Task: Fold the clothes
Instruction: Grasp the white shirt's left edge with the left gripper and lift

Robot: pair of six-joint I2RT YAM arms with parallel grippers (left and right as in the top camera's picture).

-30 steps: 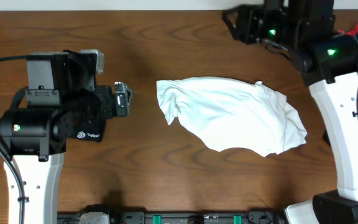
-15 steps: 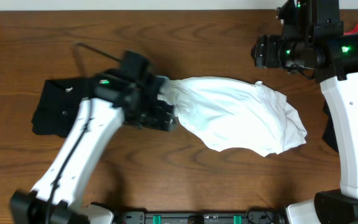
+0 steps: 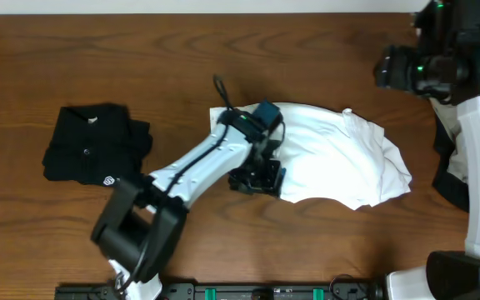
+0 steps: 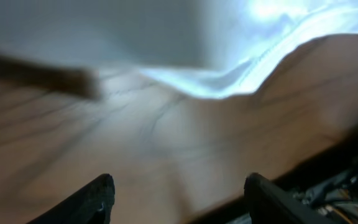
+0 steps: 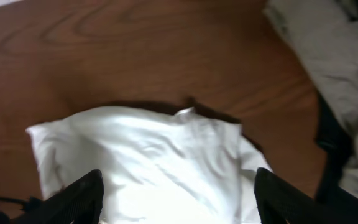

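A crumpled white T-shirt [image 3: 340, 158] lies on the brown table [image 3: 223, 58] right of centre; it also shows in the right wrist view [image 5: 160, 155]. A folded black garment [image 3: 94, 142] lies at the left. My left gripper [image 3: 257, 179] is open and empty, low over the shirt's left front edge; its wrist view is blurred, with white cloth [image 4: 229, 74] ahead and bare wood between the fingers. My right gripper [image 3: 386, 68] is open and empty, high above the table beyond the shirt's far right corner.
A beige garment [image 5: 328, 56] and dark cloth [image 5: 334, 143] lie off the right edge, also seen beside the right arm [image 3: 448, 150]. Bare wood lies between the black garment and the shirt.
My left arm has swung right from beside the black garment to the shirt's left front edge. My right gripper has drifted right and down. The shirt has not moved.
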